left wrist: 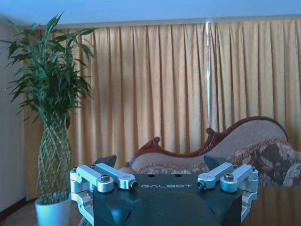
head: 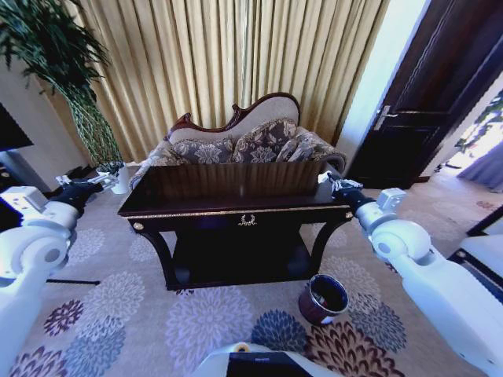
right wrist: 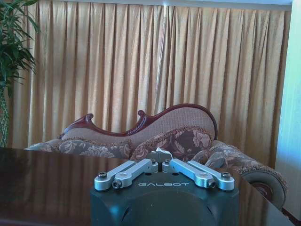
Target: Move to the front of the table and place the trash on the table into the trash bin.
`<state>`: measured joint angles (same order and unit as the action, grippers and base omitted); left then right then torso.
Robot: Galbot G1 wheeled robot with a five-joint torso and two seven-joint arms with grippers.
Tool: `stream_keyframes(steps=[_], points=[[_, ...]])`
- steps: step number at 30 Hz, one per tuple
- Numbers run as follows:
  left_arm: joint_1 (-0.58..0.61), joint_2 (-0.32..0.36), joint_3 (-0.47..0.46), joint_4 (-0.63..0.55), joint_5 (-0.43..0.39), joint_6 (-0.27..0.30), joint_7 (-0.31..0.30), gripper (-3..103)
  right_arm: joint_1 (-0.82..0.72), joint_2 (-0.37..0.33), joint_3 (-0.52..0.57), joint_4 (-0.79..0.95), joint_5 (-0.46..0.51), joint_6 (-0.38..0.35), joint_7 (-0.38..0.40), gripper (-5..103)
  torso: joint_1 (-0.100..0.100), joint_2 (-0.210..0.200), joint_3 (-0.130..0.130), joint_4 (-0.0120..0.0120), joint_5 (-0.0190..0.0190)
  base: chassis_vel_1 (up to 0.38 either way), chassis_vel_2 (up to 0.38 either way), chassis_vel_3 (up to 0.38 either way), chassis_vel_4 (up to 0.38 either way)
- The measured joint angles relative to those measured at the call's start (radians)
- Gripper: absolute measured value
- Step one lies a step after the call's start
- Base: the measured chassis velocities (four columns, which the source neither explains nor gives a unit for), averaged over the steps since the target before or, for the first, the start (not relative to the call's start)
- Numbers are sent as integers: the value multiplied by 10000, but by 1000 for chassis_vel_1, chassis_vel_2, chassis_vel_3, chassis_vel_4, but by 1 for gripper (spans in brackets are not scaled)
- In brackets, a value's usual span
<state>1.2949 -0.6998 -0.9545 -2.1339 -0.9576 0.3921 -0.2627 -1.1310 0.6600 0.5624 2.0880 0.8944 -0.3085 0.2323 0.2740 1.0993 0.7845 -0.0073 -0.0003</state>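
The long dark glossy wooden console table (head: pixel 236 203), edged with thin gold trim and bearing a gold emblem at its front centre, stands squarely ahead in the head view, its curved legs and low shelf on a floral-patterned carpet (head: pixel 196 314); its polished top mirrors the curtains; the small round dark maroon trash bin (head: pixel 323 298) with a shiny rim sits on the carpet just in front of the table's right leg, apart from it, with open carpet around it and across the table's front; the right gripper (head: pixel 330 181) hangs at the table's right end near the back corner, and the right wrist view shows its fingers (right wrist: pixel 162 157) pinched together on a small pale crumpled scrap (right wrist: pixel 160 153) above the glossy top (right wrist: pixel 47 183); the left gripper (head: pixel 110 177) is held off the table's left end, over the floor, and the left wrist view shows its dark fingertips (left wrist: pixel 107 161) spread wide with nothing between them; behind the table a carved-wood upholstered sofa (head: pixel 244 137) backs onto gold pleated curtains (head: pixel 228 55); a tall braided green plant (head: pixel 71 86) in a white pot (left wrist: pixel 52 212) stands at the left, and a dark wooden door (head: pixel 428 94) at the right.
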Motion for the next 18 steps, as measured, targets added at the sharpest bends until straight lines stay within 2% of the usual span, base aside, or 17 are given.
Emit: stream_keyframes(steps=[9, 14, 18], points=[[52, -64, -78, 60, 25, 6, 31, 100, -302, 292, -140, -76, -227, 34, 7, 0, -4, 4, -2, 1, 0, 105, -115, -99, 103], [2, -220, 4, 16, 146, 14, 177, 100, -1390, 573, 172, -735, -960, 92, -169, 0, -1, 3, 1, -4, 3, 8, -12, -8, 7], [-12, -402, 86, -89, 323, 39, 243, 100, -2097, 1109, 109, -1872, -1690, 122, -275, 0, 5, -1, 3, -6, 2, 0, 0, 0, 0]])
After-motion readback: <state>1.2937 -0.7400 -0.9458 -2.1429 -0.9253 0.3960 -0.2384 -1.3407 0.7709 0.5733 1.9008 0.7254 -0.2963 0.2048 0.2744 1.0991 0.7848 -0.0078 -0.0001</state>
